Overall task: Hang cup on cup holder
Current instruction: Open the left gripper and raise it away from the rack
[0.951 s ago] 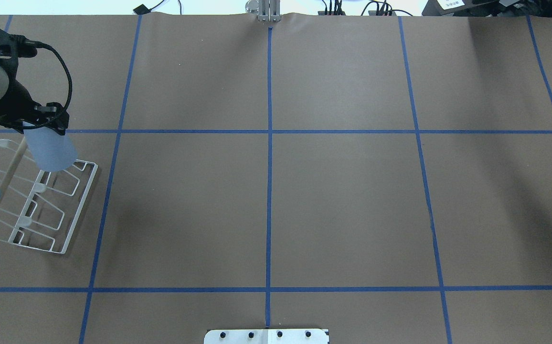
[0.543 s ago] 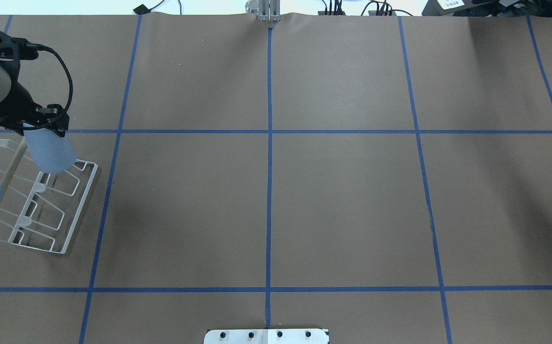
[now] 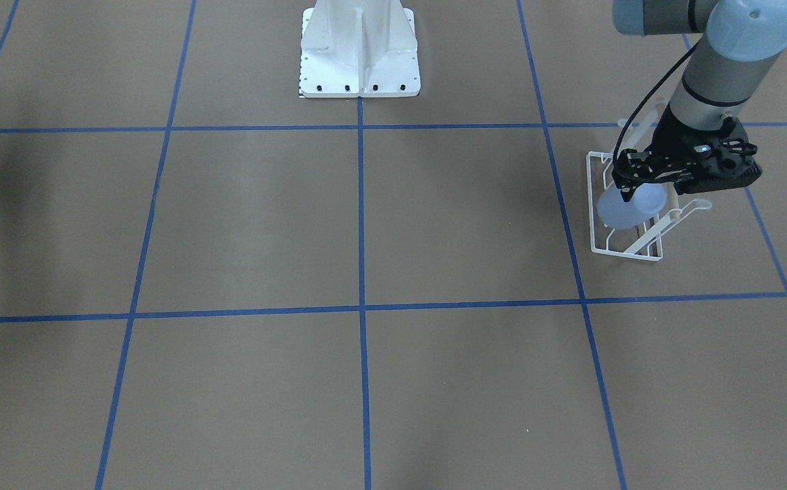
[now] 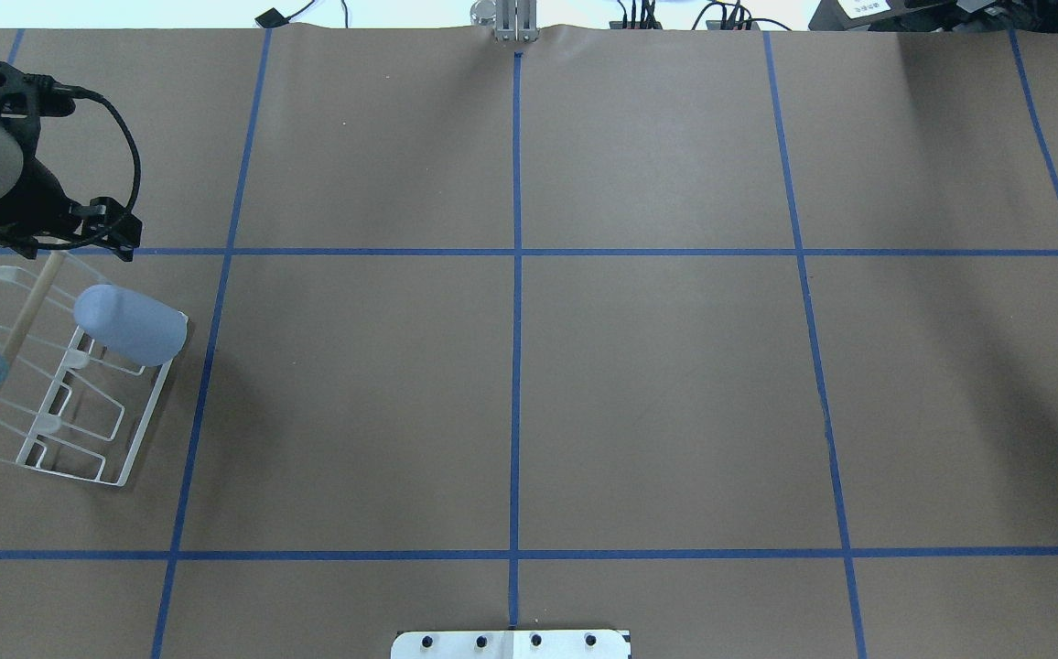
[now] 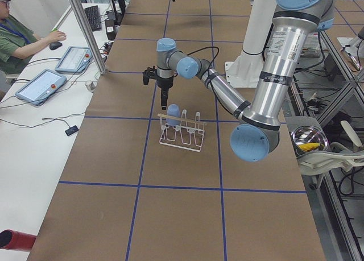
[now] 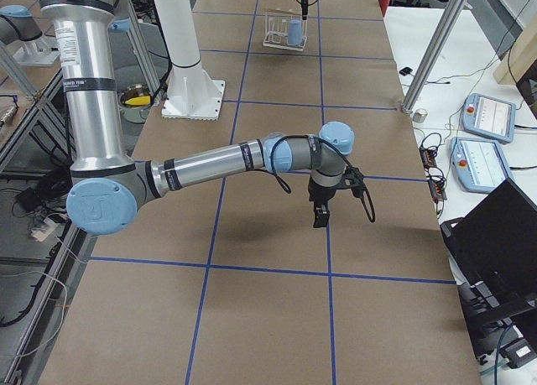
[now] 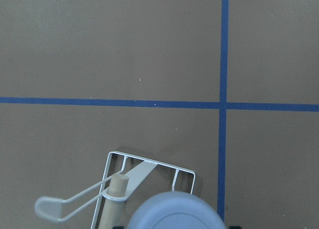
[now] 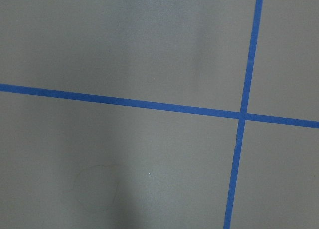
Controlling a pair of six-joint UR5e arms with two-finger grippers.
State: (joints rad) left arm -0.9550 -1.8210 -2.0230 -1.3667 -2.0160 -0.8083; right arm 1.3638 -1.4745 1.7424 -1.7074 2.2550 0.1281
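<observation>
The cup (image 4: 131, 325) is no longer hanging in the left claw (image 4: 80, 245). It is resting inverted on an end prong of the cup holder (image 4: 154, 401), long axis tilting, base pointing upward, rim facing the surface (image 4: 657, 384). The left claw is hovering above, apparently parted. Right claw (image 6: 320, 220): empty, hovering above the table; cannot tell whether open or closed.

cup (image 4: 131, 325): smooth matt plastic, faintly translucent. cup holder (image 4: 154, 403): white coated wire, slight sheen; wooden rod (image 4: 32, 307) bare, matt. table (image 4: 657, 384): matt brown paper, blue tape (image 4: 517, 366).
</observation>
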